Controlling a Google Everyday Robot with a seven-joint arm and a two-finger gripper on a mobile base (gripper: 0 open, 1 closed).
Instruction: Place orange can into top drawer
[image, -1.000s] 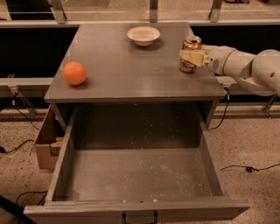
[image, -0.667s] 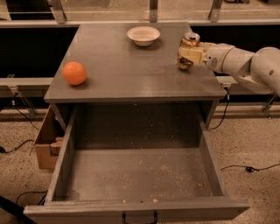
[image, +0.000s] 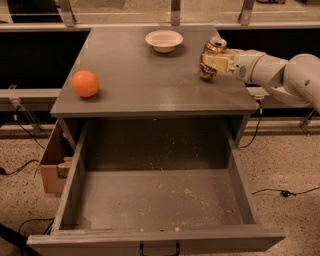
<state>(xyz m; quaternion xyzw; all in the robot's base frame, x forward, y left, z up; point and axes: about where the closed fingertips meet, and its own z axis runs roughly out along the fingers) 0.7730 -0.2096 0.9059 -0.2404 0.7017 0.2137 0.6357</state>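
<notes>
**Gripping the orange can (image: 215, 46) at the right side of the counter (image: 135, 95)**

Farthest left, a cardboard box (image: 50, 165) sits on the floor beside the cabinet, out of my path. On the counter's left side rests a round orange fruit (image: 85, 83), well apart from my work. It is not the thing I am after, so I judge it best left alone. At the back, near the middle, stands a small white bowl (image: 164, 40).

Below the counter, the top drawer (image: 70, 190) is pulled out. Its crumb-speckled floor holds nothing else, and the dark handle (image: 159, 248) faces front. It stands open like this so the can may go in from above.

On the right, my tool (image: 214, 61) reaches in from the side, its fingers closed across the can's label. The can leans a little, silver top tipped toward my arm (image: 280, 75). I cannot tell whether its base touches the counter. Holding it by the sides leaves the base free for setting down.

I judge the carry is yet to come: out past the front edge, then down into the drawer. The lean could let the can slip or clip that edge.
</notes>
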